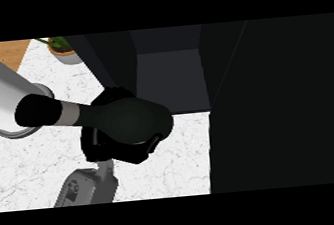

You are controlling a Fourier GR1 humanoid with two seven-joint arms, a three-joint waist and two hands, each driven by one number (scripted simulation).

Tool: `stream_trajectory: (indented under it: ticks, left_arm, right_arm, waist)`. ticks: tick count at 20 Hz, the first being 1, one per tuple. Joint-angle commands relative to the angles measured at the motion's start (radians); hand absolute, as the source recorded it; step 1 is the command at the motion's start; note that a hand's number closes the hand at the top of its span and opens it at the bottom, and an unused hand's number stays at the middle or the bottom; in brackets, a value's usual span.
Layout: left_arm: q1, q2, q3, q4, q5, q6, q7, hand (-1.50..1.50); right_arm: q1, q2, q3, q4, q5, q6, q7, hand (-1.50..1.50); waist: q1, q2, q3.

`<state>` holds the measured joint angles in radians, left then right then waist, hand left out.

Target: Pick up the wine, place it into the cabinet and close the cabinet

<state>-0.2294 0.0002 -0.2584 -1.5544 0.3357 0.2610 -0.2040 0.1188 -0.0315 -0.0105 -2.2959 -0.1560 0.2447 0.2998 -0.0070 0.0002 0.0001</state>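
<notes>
A grey forearm (89, 185) comes up from the lower edge of the head view, left of centre, over the white marbled tabletop (26, 167). At its end a black hand (117, 150) is curled round the wine bottle (130, 118), fingers wrapping the bottle's dark body from below and behind. Which of the robot's arms this is cannot be told from the view; no second hand shows.

The wine bottle lies nearly level in the hand. Its rounded dark-green body points toward the right and its neck, with a grey band and a black cap, points to the left. The bottle is held above the tabletop, just in front of the cabinet's opening and not yet inside.

To the left, a large pale cylinder (1, 91) crosses the upper left corner, ending in a grey ring near the bottle's cap.

Farther back stands the dark cabinet (273, 105). Its open compartment shows a grey floor just beyond the bottle, and its dark door fills the right side of the view. At the far left corner, a small potted plant (62, 49) sits on the tabletop.
</notes>
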Motion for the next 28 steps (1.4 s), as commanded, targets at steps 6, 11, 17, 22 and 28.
stream_trajectory:
  ticks: [6, 11, 17, 22, 28]
  left_arm:
    - [-0.116, 0.000, -0.097, 0.224, -0.044, 0.100, -0.074, 1.50]
    - [-0.226, 0.000, -0.120, 0.330, 0.015, 0.198, -0.097, 1.50]
    - [-0.240, 0.000, -0.208, 0.448, 0.133, 0.258, -0.224, 1.50]
    - [-0.206, 0.000, -0.202, 0.504, 0.150, 0.212, -0.278, 1.50]
    - [-0.290, 0.000, -0.189, 0.700, 0.264, 0.166, -0.376, 1.50]
  right_arm:
    - [-0.028, -0.027, -0.065, -0.032, -0.073, -0.006, 0.052, -1.50]
    - [-0.007, -0.017, -0.060, 0.018, -0.044, 0.015, -0.015, -1.50]
    - [-0.063, -0.035, -0.062, 0.005, -0.061, 0.001, 0.052, -1.50]
    - [0.058, -0.003, -0.027, -0.044, -0.032, 0.030, -0.014, -1.50]
    - [-0.047, -0.018, -0.032, -0.035, -0.060, -0.020, 0.104, -1.50]
  waist:
    - [0.001, 0.000, 0.000]
    - [-0.001, 0.000, 0.000]
    - [-0.002, 0.000, 0.000]
    - [-0.002, 0.000, 0.000]
    - [-0.005, 0.002, -0.001]
